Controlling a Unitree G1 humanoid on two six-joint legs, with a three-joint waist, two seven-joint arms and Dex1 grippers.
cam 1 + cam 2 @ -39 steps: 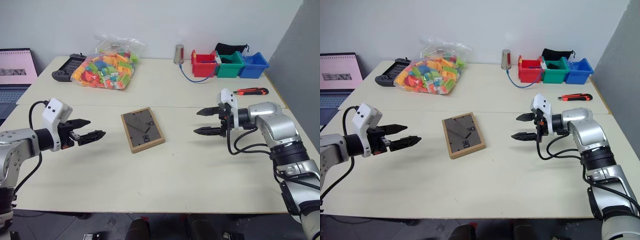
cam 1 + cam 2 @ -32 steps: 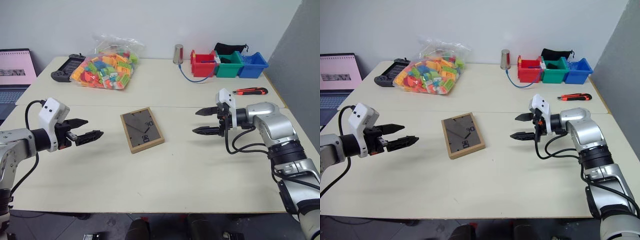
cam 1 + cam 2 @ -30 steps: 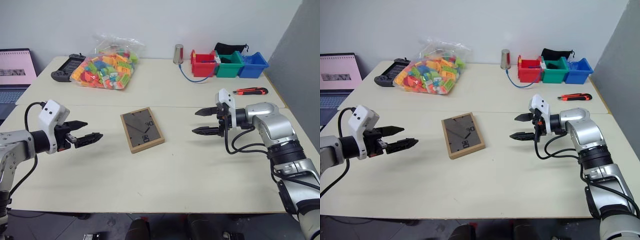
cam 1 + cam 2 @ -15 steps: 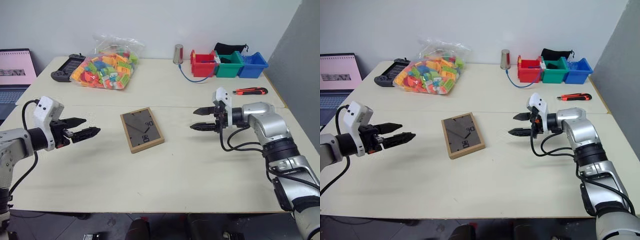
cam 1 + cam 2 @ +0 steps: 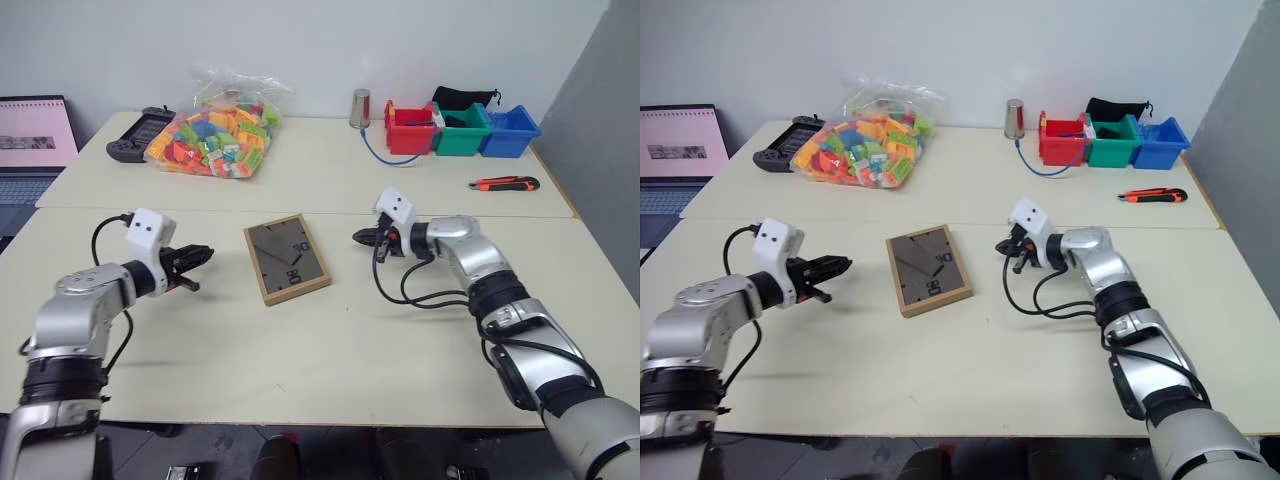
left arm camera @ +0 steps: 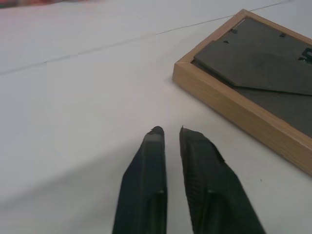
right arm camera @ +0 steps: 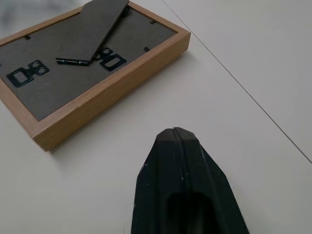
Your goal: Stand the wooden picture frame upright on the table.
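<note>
The wooden picture frame [image 5: 287, 258] is lying face hidden on the worktop [image 5: 330, 330], flanked by the closed, empty left gripper [image 5: 204, 253] and right gripper [image 5: 358, 238], while coloured blocks are bagged [image 5: 212, 128] behind.

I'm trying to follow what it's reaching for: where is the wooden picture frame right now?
The wooden picture frame lies face down near the middle of the table, between the left gripper and the right gripper, touching neither.

- My right pincer [image 7: 176, 132] is pressed shut, empty, near the wooden picture frame [image 7: 87, 63].
- That frame lies back-up on the table [image 7: 234, 58], stand folded flat.
</note>
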